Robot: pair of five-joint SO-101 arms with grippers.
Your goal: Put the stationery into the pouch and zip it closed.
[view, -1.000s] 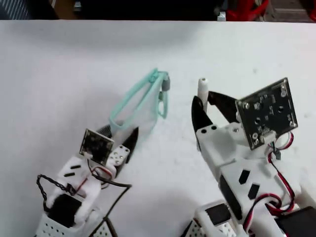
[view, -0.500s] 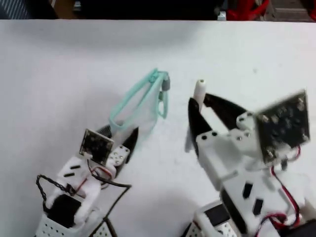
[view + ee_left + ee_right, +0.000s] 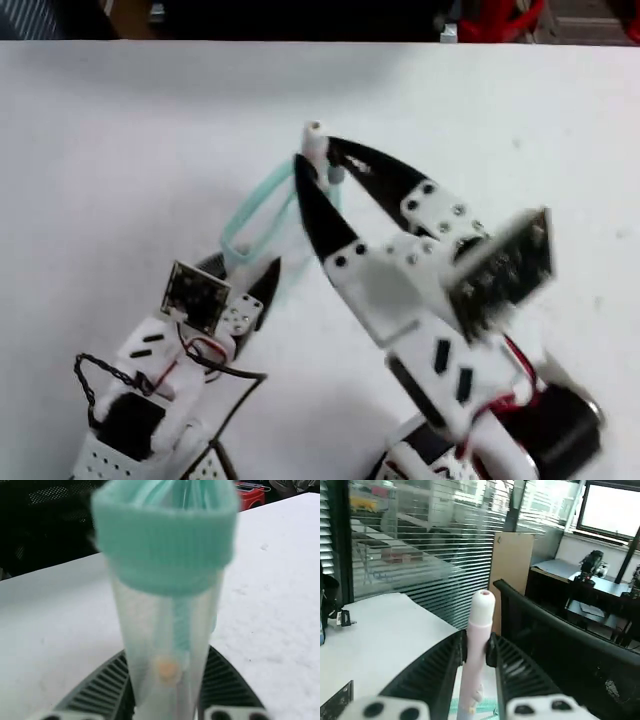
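The left gripper [image 3: 248,282] is clamping the near end of the clear, teal-trimmed plastic pouch [image 3: 258,212], which is stretching across the white table [image 3: 120,120]. The right gripper [image 3: 318,156] is pinching a slim, pale pen [image 3: 314,138] by the pouch's far end. Insertion and zipping seem to be outstanding. Open tabletop is surrounding both, with the table edges well apart.

White plastic arms [image 3: 390,290], black tapered fingers [image 3: 318,222], square camera boards [image 3: 196,294], red and black wires [image 3: 205,348]

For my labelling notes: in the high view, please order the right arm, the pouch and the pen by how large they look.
1. right arm
2. pouch, partly covered by that arm
3. pen, mostly hidden by the arm, so its full size is unsure
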